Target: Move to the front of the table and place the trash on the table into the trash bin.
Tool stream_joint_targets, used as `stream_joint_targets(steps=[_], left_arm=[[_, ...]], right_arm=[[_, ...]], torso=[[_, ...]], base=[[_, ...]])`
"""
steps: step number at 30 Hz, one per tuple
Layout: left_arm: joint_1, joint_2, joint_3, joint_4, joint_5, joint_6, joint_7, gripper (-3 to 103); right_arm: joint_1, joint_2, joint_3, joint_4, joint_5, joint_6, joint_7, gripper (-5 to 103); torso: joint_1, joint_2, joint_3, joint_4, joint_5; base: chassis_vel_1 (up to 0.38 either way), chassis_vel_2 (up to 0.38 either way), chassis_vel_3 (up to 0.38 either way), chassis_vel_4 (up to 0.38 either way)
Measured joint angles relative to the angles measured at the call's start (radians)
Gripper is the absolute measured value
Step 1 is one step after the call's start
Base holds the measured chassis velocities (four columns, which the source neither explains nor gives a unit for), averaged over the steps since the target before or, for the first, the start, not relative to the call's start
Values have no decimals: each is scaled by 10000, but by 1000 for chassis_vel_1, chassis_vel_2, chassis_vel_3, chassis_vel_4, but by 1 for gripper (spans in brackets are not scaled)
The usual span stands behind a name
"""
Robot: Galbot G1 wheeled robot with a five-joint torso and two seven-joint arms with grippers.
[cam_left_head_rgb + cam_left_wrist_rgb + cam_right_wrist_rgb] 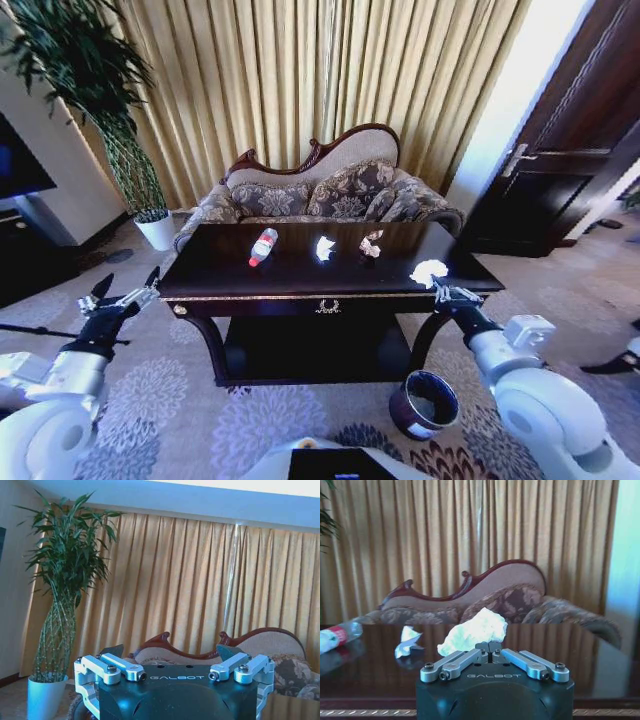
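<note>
You have the right gripper at the front right corner of the table, its fingers pinched together on a crumpled white paper lifted off the tabletop; your left gripper hangs off the table's left end with its fingers spread wide and nothing between them; on the table lie the plastic bottle toward the left, a second white paper mid-table, and a beige wrapper just right of it; the trash bin stands on the carpet below the table's front right corner.
</note>
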Motion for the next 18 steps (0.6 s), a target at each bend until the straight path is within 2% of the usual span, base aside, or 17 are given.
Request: stream_joint_targets(steps=[7,10,11,15,16,18], left_arm=[[106,-79,-110,12,29,-51,0,100],[79,-86,-153,-28,-10,-52,1,100],[79,-86,-153,-28,-10,-52,1,100],[64,-67,-154,-46,-93,-42,3,100],[64,-67,-154,-46,-93,-42,3,100],[15,-26,-162,2,-147,-26,8,100]], right_arm=[[-184,498,-62,-627,-170,-296,-134,0],[-291,731,-224,-2033,-356,-456,-190,0],[-291,731,-224,-2033,-356,-456,-190,0],[208,859,-699,-4533,-1188,-404,-148,0],[208,859,-699,-4533,-1188,-404,-148,0],[564,789,-903,-6029,-1725,-447,-140,0]], torso=[[8,-6,4,2,2],[6,-4,3,-1,1],[6,-4,3,-1,1],[4,-4,2,2,4],[4,-4,2,2,4],[5,-5,3,2,3]], base=[[0,0,0,0],[0,0,0,0],[0,0,0,0],[0,0,0,0],[0,0,0,0],[0,0,0,0]])
